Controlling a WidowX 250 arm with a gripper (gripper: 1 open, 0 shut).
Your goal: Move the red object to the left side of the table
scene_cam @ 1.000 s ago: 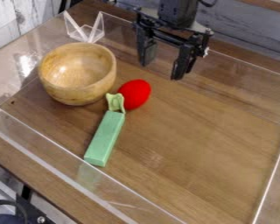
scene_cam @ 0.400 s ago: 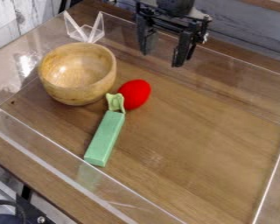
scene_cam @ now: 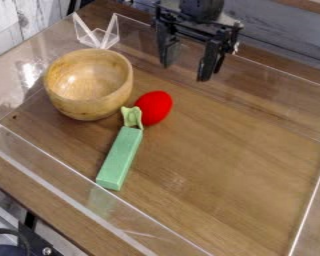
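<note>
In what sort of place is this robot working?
Probably a robotics lab or test corner: a black gripper hangs over a wooden table with clear plastic walls, where a bowl and a red toy lie.

At twelve o'clock in the view, a dark, near-black arm [scene_cam: 196,12] is seen, topped by blocky housings. Two slim black fingers [scene_cam: 207,66] are fitted to its gripper [scene_cam: 188,62], and small pale specks are scattered across the crossbar.

wooden bowl [scene_cam: 89,88] w/ green block [scene_cam: 120,158] nearby, lt. green piece [scene_cam: 132,117]
</note>
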